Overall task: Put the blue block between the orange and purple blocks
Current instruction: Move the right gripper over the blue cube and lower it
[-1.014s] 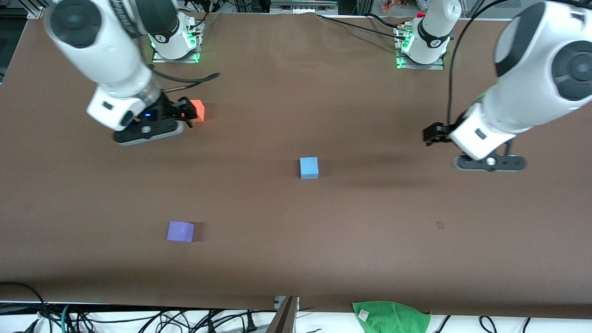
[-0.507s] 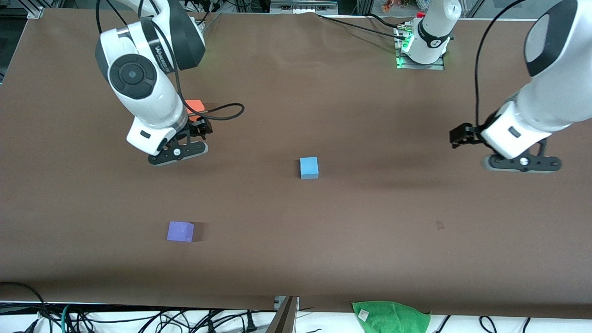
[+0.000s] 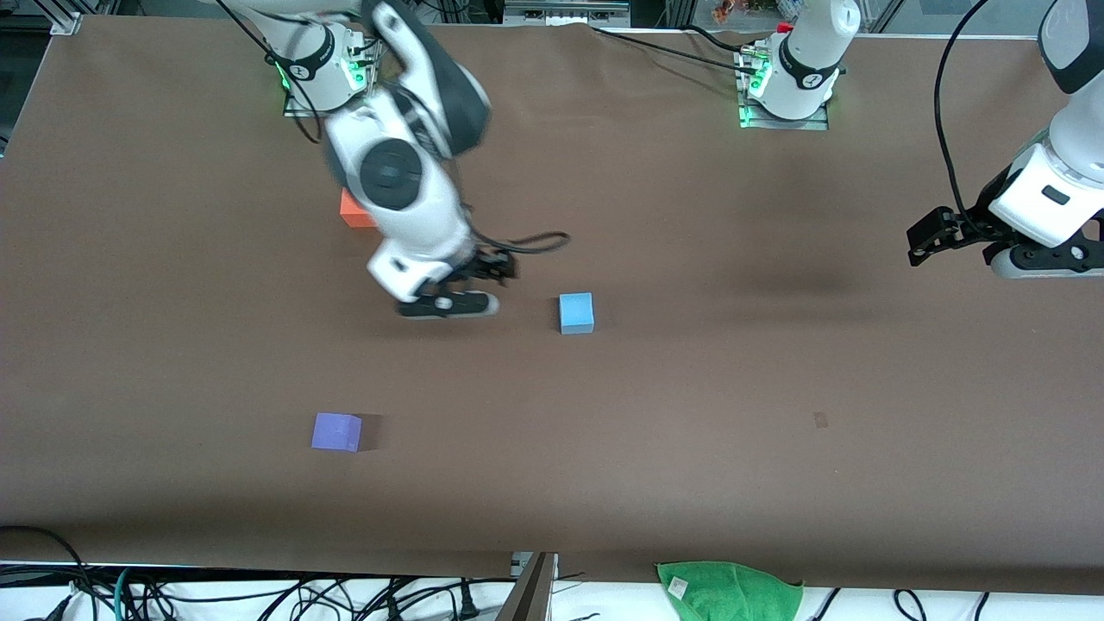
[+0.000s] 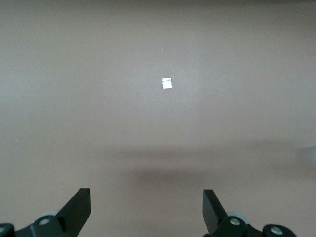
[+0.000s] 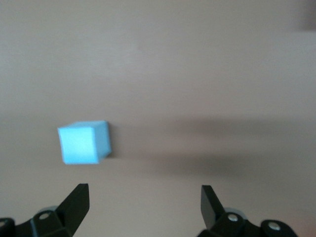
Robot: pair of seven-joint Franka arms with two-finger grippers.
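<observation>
Blue block (image 3: pixel 576 312) is seen alone on the bench (image 3: pixel 776 414) near its middle, untouched, with the orange block (image 3: pixel 352 210) farther from the front camera and the purple block (image 3: pixel 336 431) nearer to it, both toward the right arm's end. The right end effector (image 3: pixel 493 269) is still moving toward the blue block, high above the bench, with fingers spread and nothing gripped. It should be centred over the cube, squared to two flat faces, then lowered before closing. The left end effector (image 3: pixel 927 237) is parked over the left arm's end of the bench, fingers spread and empty.
</observation>
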